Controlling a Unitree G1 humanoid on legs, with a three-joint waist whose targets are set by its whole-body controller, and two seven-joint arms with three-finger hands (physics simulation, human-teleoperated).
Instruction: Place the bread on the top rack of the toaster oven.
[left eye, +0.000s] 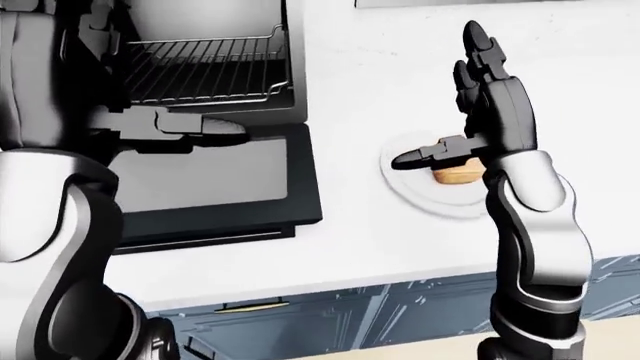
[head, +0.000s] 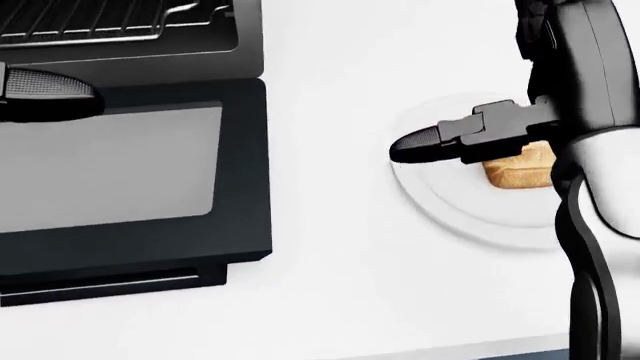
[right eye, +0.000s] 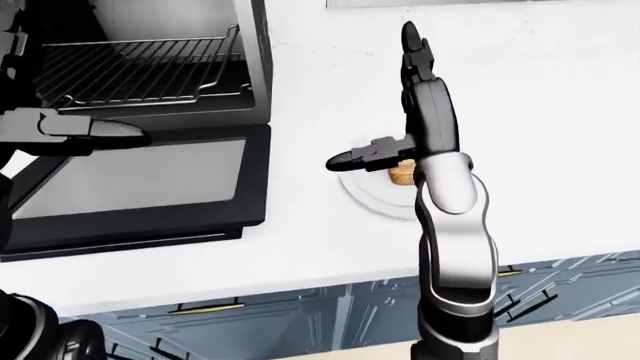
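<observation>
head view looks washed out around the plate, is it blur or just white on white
Head view: sharp, not blurred; the white plate barely separates from the white counter, marked only by a faint rim shadow. Left-eye view: the same low contrast, though the bread and right hand read crisply.
</observation>
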